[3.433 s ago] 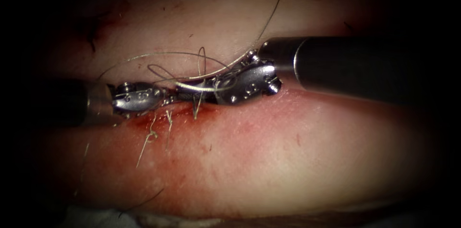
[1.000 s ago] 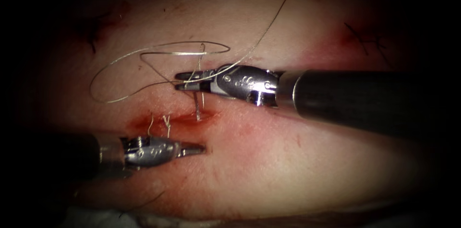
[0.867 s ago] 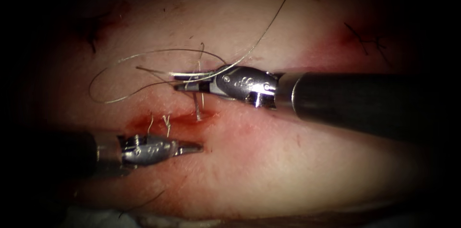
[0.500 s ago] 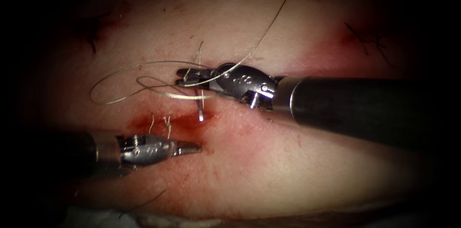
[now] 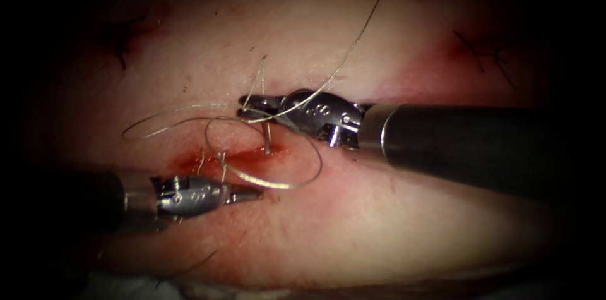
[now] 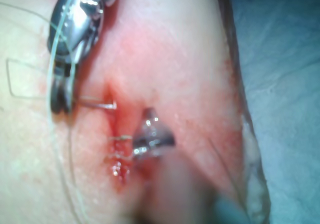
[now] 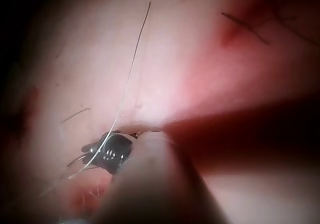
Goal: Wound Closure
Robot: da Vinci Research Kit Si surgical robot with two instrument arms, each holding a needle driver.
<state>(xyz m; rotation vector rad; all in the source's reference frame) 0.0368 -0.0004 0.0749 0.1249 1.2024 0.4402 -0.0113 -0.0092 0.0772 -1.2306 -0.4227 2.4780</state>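
— Pinching anything, the right tool (image 5: 252,105)?
— Yes, the needle (image 5: 266,142). Its jaws are pressed together on the upper end, and the needle hangs down from them to the right end of the cut (image 5: 233,160). The point meets the tissue (image 5: 379,224) there; I cannot tell how deep it sits.
— And the left tool (image 5: 249,194)?
— Jaws pressed together, holding nothing, lying just on the near side of the cut.
— Thread (image 5: 278,184)?
— It runs over the right tool, loops loosely across the cut and trails left. Short cut ends of thread (image 5: 221,162) stand in the red fluid (image 5: 189,162).
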